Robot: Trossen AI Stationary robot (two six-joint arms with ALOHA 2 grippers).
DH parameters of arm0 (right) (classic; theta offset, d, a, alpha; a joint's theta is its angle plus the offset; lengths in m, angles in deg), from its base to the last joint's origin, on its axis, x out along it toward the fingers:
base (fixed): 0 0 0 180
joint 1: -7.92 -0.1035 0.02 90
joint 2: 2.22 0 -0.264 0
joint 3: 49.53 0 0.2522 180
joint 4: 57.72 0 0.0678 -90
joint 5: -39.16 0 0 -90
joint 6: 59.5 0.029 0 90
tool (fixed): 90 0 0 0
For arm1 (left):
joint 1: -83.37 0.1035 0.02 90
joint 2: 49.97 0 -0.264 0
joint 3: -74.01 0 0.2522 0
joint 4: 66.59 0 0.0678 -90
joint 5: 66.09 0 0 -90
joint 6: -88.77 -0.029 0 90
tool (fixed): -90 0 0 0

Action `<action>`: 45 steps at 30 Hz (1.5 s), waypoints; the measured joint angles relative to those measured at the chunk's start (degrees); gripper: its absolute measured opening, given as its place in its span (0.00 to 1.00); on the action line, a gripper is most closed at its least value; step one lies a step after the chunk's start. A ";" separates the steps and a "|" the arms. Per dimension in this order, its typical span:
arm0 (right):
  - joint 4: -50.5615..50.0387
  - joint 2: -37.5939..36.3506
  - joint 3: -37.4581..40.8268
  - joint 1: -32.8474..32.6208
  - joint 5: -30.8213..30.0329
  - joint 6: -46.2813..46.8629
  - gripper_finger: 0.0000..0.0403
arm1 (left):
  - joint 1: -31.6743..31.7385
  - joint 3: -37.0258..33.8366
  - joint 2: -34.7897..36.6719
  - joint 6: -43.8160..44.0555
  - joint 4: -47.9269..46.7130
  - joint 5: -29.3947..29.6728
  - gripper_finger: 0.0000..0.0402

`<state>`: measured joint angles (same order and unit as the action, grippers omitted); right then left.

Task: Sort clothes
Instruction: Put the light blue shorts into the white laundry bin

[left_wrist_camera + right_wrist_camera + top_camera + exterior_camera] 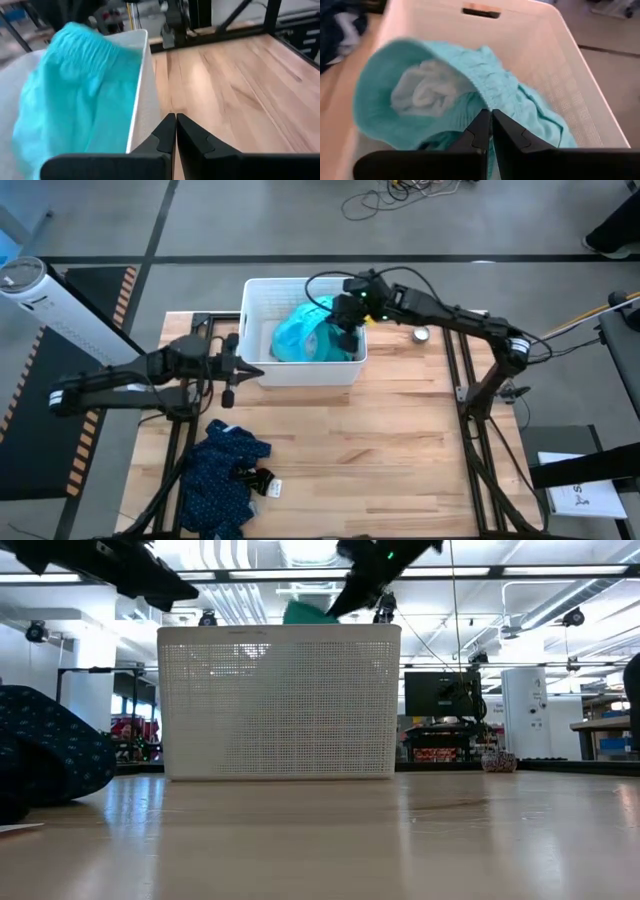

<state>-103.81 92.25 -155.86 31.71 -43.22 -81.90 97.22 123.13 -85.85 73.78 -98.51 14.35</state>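
Right gripper has its fingers pinched on the waistband of the teal garment, which bulges out of the white basket. I'd open it now to let the garment go into the basket. Left gripper waits closed, near the basket's left corner. Navy garment lies at near left.

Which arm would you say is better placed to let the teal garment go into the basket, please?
Right. Its gripper is shut on the teal garment above the basket. The left gripper, shut and empty, sits outside the basket's near wall.
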 joint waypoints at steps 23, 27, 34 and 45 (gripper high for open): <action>-12.68 14.96 -20.75 2.70 2.92 3.76 0.46 | -3.07 8.76 -10.52 2.04 -4.89 0.20 0.00; -10.73 18.19 -19.03 3.35 3.53 1.70 0.22 | -4.68 9.33 -11.30 2.04 -5.24 2.60 0.00; -10.36 27.68 -17.59 5.00 9.30 0.31 0.04 | -5.57 9.16 -13.12 2.11 -5.27 4.59 0.00; -11.13 34.22 -21.71 4.95 8.64 0.26 0.00 | -5.66 11.28 -14.71 2.46 -6.89 4.61 0.00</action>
<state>-114.94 126.48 -177.57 36.66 -34.58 -81.63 91.56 134.40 -100.55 76.24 -105.40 18.96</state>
